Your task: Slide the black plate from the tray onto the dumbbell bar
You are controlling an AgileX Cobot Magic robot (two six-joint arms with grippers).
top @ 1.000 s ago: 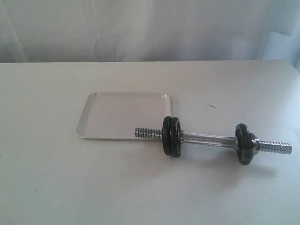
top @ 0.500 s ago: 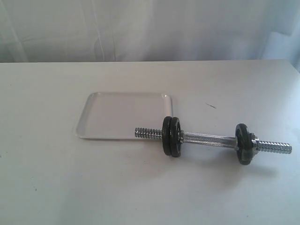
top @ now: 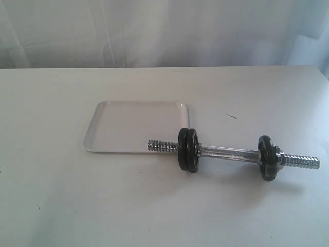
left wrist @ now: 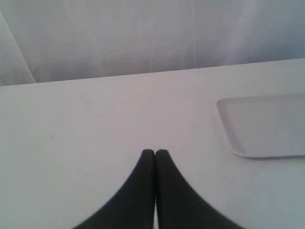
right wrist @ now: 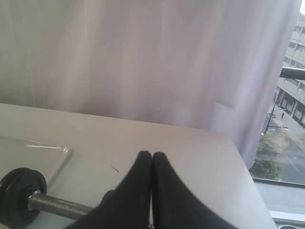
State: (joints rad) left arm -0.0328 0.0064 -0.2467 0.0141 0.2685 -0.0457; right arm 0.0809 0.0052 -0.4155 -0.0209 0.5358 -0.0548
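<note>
In the exterior view a white table (top: pixel 61 206) carries the tray (top: pixel 103 144), which lies flat left of centre, and the dumbbell bar (top: pixel 229 152), which lies on its side just in front of the tray's near right corner and runs off to the right. The black plate (top: pixel 183 148) stands upright on the bar near its left threaded end, the outer one of a pair, face to face with a second disc (top: pixel 193 150) and touching it. The bare thread sticks out to the left of them over the tray's front rim. A third disc (top: pixel 266 158) sits near the right end with a silver collar nut (top: pixel 279 158) just beside it. A small dark mark (top: pixel 231 116) shows on the table behind the bar, and a pale curtain (top: pixel 164 31) hangs at the back. Neither arm shows in this view. In the left wrist view the left gripper (left wrist: pixel 155 152) hangs over bare table with its two black fingers pressed together and nothing between them, well apart from the tray (left wrist: pixel 233 143). In the right wrist view the right gripper (right wrist: pixel 151 155) likewise has its fingers closed on nothing, above the table. The dumbbell bar (right wrist: pixel 57 205) with the paired discs lies near it, and a corner of the tray (right wrist: pixel 64 151) lies beyond them. A window (right wrist: pixel 290 95) opens past the curtain's edge.
</note>
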